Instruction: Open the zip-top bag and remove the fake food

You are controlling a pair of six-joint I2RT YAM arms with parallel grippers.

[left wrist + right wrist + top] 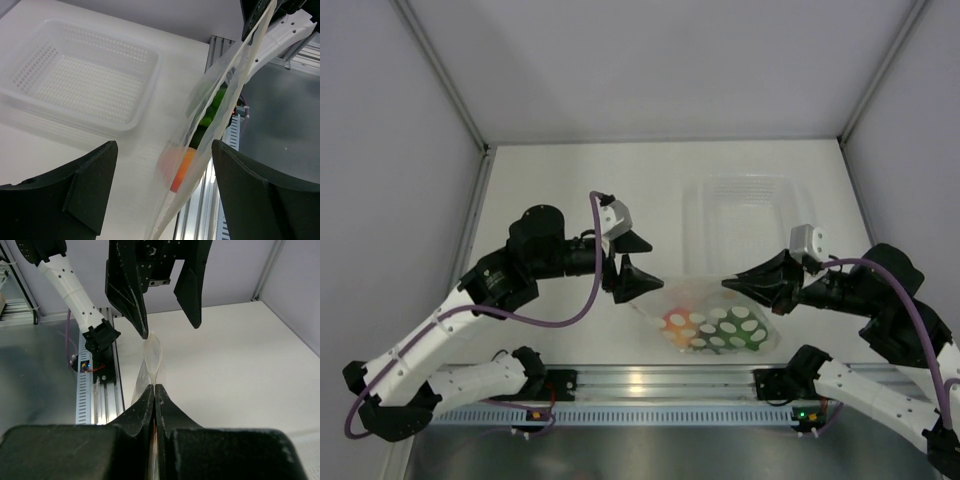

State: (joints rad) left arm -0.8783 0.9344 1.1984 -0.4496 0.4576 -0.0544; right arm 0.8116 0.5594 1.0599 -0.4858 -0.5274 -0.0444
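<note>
The zip-top bag (712,318) is clear and wrinkled and hangs between the two grippers near the table's front edge. Inside it I see an orange-pink peach (675,322) and green fake food (742,326). My right gripper (727,284) is shut on the bag's right top edge; in the right wrist view (154,388) the film (152,355) runs out from the closed jaws. My left gripper (657,266) is open, and the bag's other end (200,150) lies between its fingers (90,185) without being pinched. The peach (183,169) and a green piece (218,99) show through the film.
A rigid clear perforated tray (692,200) stands behind the bag, also in the left wrist view (150,65). A metal rail (650,385) with the arm bases runs along the front edge. White walls close in the back and sides.
</note>
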